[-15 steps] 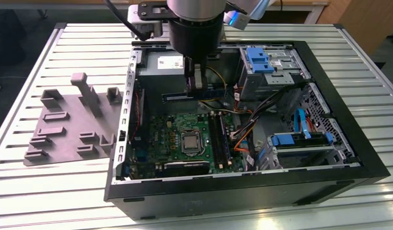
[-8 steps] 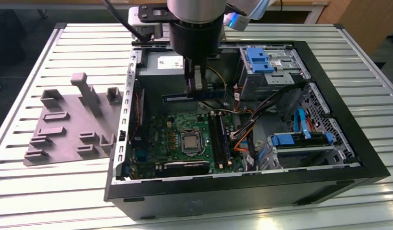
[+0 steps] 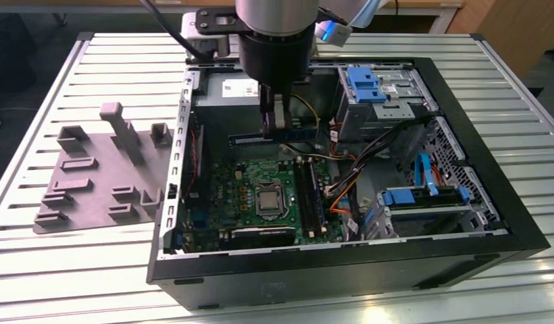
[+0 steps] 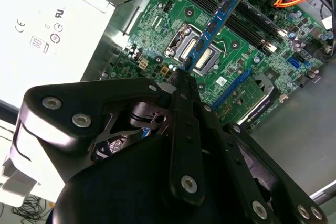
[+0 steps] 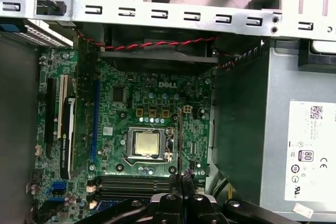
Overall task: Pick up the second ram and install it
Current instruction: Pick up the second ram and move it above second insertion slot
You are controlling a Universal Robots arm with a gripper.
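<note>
My gripper hangs inside the open computer case, shut on the second ram. The stick lies level in the air above the back part of the green motherboard. In the second wrist view the ram reaches out from the fingertips over the processor socket towards the long black memory slots. The first wrist view has the ram edge-on as a thin dark line rising from the gripper beside the socket. The slots run alongside the socket.
A grey fixture plate with upright blocks lies on the slatted table at the exterior view's left. Inside the case are the power supply, blue-tabbed drive cages and orange and black cables.
</note>
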